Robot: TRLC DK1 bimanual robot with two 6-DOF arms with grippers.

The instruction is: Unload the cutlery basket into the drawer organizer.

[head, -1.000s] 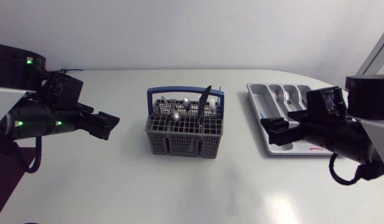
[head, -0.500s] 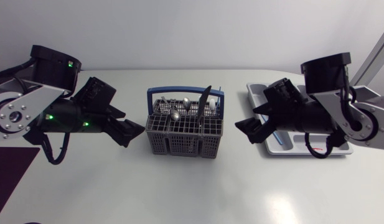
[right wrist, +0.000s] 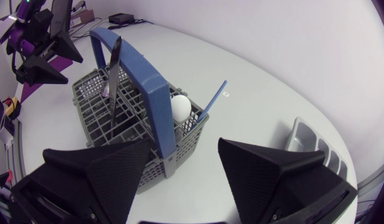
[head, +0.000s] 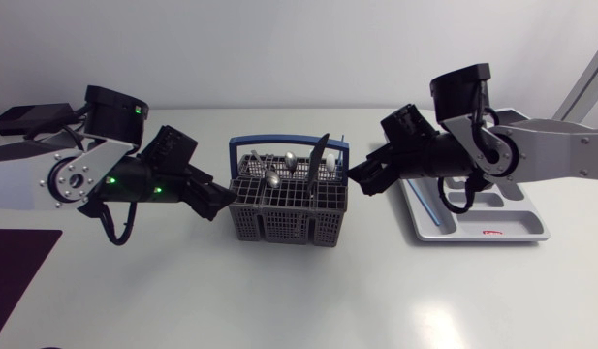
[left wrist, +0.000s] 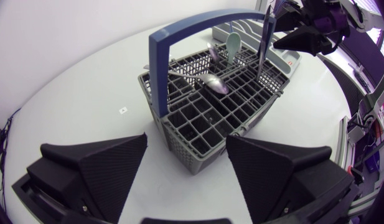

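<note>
Now the cutlery basket [head: 288,199] is sitting on the worktop [head: 299,291] between the two arms. Its blue handle [head: 269,142] is arching over spoons [head: 272,177] and a black utensil [head: 319,160] standing inside. The left gripper [head: 221,201] is hovering just beside one end wall and the right gripper [head: 361,180] near the opposite end, both with fingers spread apart and gripping nothing. The drawer organizer [head: 492,218] is lying behind the right fingers, partly covered by that arm. The right wrist view is showing a thin blue stick [right wrist: 211,98] leaning out ahead of its fingers, and the left wrist view is showing one of the spoons lying tilted across the grid. Both grippers have been closing in on the basket since half a second ago, while the basket is staying put.
</note>
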